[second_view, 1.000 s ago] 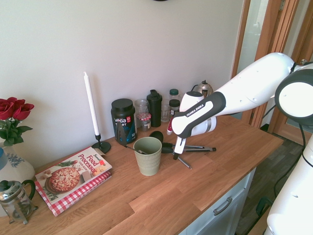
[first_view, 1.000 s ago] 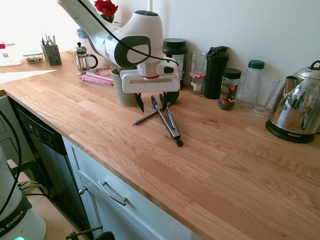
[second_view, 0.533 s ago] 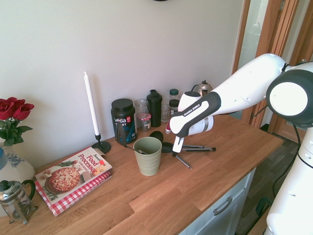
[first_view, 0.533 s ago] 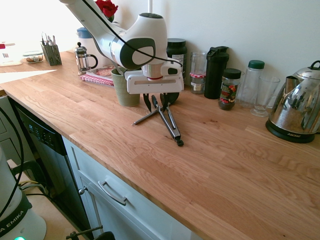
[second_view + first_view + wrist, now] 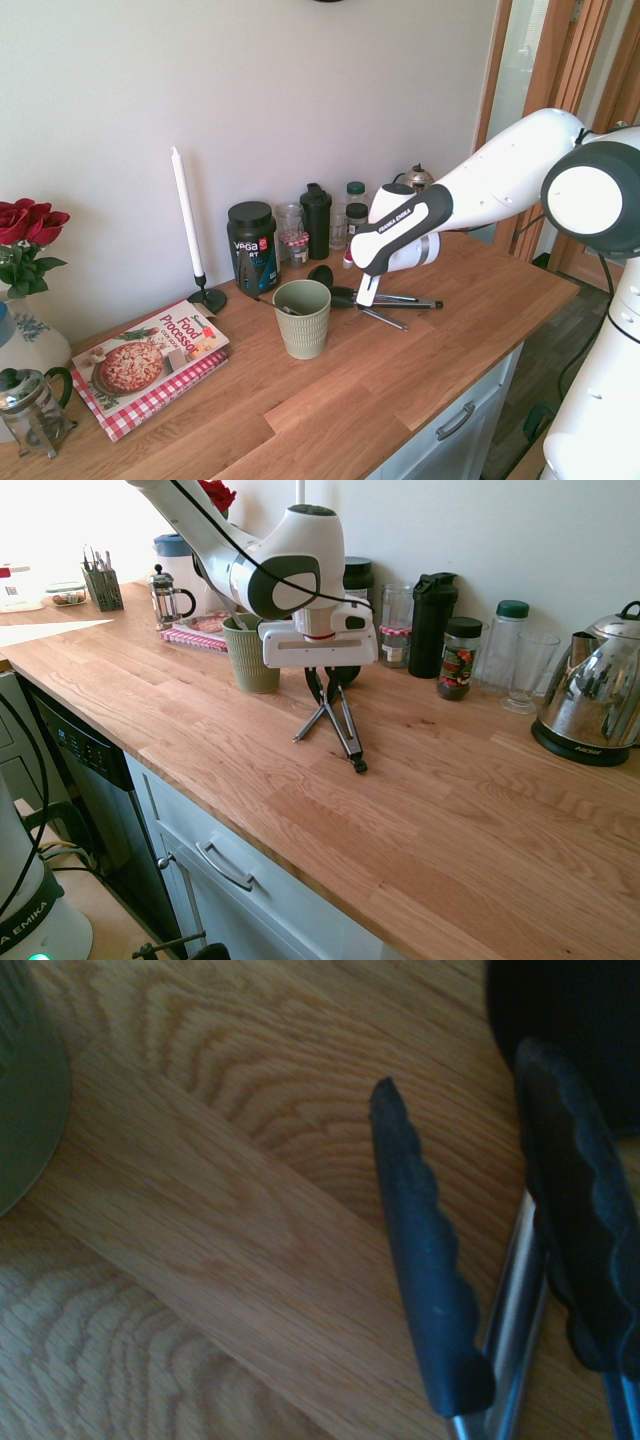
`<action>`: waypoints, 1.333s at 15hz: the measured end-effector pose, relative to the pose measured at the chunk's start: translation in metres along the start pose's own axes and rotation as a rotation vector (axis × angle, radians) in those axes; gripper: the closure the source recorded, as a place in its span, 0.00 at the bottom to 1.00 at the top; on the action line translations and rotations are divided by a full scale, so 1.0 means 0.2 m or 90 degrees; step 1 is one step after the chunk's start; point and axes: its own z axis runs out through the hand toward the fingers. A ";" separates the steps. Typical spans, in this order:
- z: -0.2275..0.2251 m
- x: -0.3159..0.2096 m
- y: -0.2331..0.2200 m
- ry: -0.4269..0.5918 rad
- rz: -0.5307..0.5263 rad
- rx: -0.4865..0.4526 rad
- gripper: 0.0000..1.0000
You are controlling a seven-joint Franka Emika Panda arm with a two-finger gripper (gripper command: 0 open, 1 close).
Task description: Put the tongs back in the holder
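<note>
Clearly, the tongs [image 5: 350, 735] are seen lying on the wooden counter [image 5: 440, 810], near the centre of the first exterior view, with their black end pointed toward the lower right. They are outside the holder [image 5: 252, 660], which is seen upright just to their left, with a slim metal utensil [image 5: 237, 612] leaning out of its mouth. The gripper [image 5: 326, 694] is shown low over the black tips of the tongs. Its jaws are nearly closed, but whether anything is gripped by them cannot be told from these pictures, since dark shapes are overlapped there.

In the second exterior view, the tongs are partly covered by the white hand, right of the frame's centre, and the inside of the holder is exposed. The black bowl of the ladle [image 5: 321, 275] is shown behind the holder there, and its metal handle is extended toward the right. By the wrist view, the two scalloped black tips are revealed as spread apart, with that handle seen between them and passing behind one.

Only in the second exterior view are the cookbook's cover [image 5: 150, 355] and the candle's black base [image 5: 208, 298] plainly shown, at left; the glass cup [image 5: 530, 672] is clearly seen in the first, at right.
</note>
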 end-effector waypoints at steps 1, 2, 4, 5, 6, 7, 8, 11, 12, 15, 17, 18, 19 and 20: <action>-0.01 0.01 0.01 0.002 0.002 -0.001 1.00; -0.01 0.01 0.02 0.004 0.005 -0.001 1.00; -0.02 0.03 0.04 0.009 0.010 -0.002 1.00; -0.04 0.04 0.05 0.012 0.012 -0.002 1.00; -0.07 0.04 0.06 0.017 0.015 -0.002 1.00; -0.10 0.06 0.07 0.023 0.018 -0.002 1.00; -0.14 0.07 0.08 0.028 0.021 -0.001 1.00; -0.32 0.16 0.06 0.041 0.050 0.011 1.00; -0.43 0.21 0.04 0.044 0.065 0.021 1.00; -0.83 0.34 -0.01 0.074 0.099 0.057 1.00; -1.03 0.40 -0.03 0.096 0.114 0.075 1.00; -1.11 0.42 -0.05 0.106 0.119 0.084 1.00; -1.18 0.43 -0.07 0.114 0.121 0.092 1.00; -1.24 0.43 -0.10 0.121 0.122 0.098 1.00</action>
